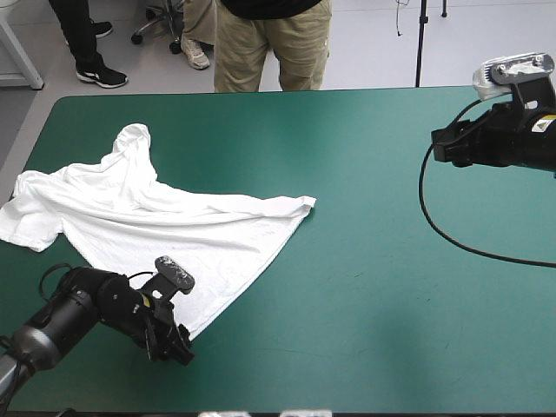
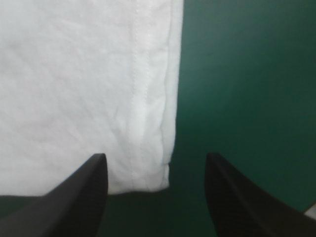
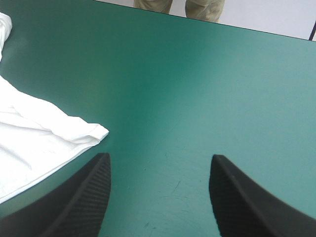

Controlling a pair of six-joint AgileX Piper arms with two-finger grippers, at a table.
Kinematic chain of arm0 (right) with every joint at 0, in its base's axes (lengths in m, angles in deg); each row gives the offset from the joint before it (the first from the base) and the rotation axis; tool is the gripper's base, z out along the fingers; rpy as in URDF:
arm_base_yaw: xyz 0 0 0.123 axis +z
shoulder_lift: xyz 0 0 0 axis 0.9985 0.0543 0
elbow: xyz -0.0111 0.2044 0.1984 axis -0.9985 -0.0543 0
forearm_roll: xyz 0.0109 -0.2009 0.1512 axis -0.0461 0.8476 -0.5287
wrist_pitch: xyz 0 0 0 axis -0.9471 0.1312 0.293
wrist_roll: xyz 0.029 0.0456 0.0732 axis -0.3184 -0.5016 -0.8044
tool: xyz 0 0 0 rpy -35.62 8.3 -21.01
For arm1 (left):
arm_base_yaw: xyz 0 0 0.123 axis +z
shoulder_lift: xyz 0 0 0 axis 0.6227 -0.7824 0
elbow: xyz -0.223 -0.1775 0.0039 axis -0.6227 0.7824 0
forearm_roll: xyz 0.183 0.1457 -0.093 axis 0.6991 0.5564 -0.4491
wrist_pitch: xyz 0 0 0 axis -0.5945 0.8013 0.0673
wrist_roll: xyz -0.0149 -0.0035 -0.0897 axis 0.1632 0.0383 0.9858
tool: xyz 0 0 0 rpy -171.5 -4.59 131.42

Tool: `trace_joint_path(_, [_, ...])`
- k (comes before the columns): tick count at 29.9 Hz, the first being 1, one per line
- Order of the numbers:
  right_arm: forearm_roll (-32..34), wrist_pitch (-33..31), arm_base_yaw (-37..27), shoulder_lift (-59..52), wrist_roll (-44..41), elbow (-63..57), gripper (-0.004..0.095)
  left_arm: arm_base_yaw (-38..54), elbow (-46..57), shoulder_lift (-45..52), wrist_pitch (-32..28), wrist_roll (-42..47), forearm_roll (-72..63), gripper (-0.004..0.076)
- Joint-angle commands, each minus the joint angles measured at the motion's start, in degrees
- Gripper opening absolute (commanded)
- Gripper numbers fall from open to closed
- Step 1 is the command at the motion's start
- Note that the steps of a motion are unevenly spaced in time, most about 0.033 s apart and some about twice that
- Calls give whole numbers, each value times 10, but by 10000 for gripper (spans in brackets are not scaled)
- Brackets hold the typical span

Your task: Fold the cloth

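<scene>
Both stand released: left hand [image 2: 155,155] over a T-shirt [image 2: 74,89] hem corner, right hand [image 3: 159,156] well apart.

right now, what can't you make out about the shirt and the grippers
- High view: the left gripper hides part of the shirt's near edge. Both it and the right gripper are dark shapes, opening unreadable there.
- Left wrist view: only a hemmed corner shows; the rest runs off the picture.
- Right wrist view: the picture's edge cuts the shirt off.
</scene>
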Motion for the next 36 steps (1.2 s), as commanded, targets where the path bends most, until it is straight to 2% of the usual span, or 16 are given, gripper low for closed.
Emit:
trace_joint_path(1, [-17, 34, -3, -14, 1, 12, 553, -3, -14, -33, -25, 16, -6, 420])
trace_joint_path(9, [-17, 36, -3, -13, 1, 12, 553, -3, -14, -113, -20, 17, -5, 419])
trace_joint_path(11, [-17, 36, -3, -13, 1, 12, 553, -3, -10, -125, -20, 20, -2, 388])
trace_joint_path(12, [-18, 36, -3, -13, 1, 12, 553, -3, -8, -128, -25, 26, 3, 363])
trace_joint_path(20, [-27, 31, -2, 6, 2, 12, 553, -3, 42, -133, -57, 64, 8, -8])
trace_joint_path(23, [-55, 19, -1, 21, 26, 12, 553, -3, 48, -133, -59, 66, 11, -9])
trace_joint_path(26, [-65, 12, 26, 44, 41, 12, 553, -3, 48, -132, -57, 67, 10, -9])
trace_joint_path(32, [3, 24, 133, 140, 53, 12, 553, -3, 48, -132, -59, 71, 11, -9])
trace_joint_path(36, [12, 60, 184, 217, 135, 12, 553, -3, 48, -132, -52, 62, 10, -9])
